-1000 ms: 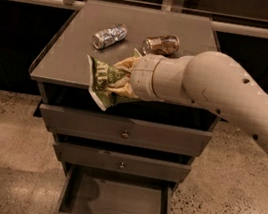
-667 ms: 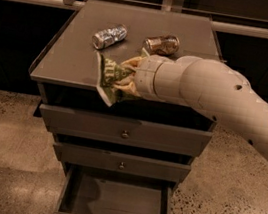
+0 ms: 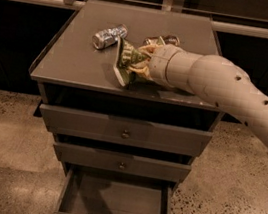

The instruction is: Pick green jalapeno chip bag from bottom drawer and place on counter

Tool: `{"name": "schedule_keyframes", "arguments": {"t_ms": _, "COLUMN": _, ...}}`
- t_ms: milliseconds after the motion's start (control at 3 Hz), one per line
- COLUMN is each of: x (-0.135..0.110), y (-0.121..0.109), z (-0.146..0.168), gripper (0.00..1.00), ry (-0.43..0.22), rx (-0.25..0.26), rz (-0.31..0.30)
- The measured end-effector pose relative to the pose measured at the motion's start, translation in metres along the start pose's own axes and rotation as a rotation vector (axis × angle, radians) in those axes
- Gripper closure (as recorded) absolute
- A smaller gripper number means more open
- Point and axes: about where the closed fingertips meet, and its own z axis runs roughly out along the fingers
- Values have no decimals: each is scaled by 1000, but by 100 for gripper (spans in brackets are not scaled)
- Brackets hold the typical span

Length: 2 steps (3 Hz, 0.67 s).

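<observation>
Gripper's (image 3: 142, 63) foil bag (image 3: 125, 60) over matt counter (image 3: 71, 58)

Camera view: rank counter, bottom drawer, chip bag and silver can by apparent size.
1. counter
2. bottom drawer
3. green jalapeno chip bag, gripped by the end effector over the counter
4. silver can

Thick round arm (image 3: 218, 84) in smooth pale cream, shaped like a fat tube, a wider ring band at the wrist, a few small dark dots along its side, short pale gripper (image 3: 142, 60) at its tip, over the counter (image 3: 70, 61)
</observation>
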Motion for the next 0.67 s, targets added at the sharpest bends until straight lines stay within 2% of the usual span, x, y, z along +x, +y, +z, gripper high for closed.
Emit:
{"name": "schedule_keyframes", "arguments": {"t_ms": 333, "x": 15, "y": -22, "z": 20, "gripper": 100, "ry": -25, "rx": 18, "rz": 10}}
{"name": "schedule_keyframes", "arguments": {"t_ms": 667, "x": 16, "y": -26, "z": 20, "gripper": 81, "ry": -29, "rx": 25, "rz": 14}}
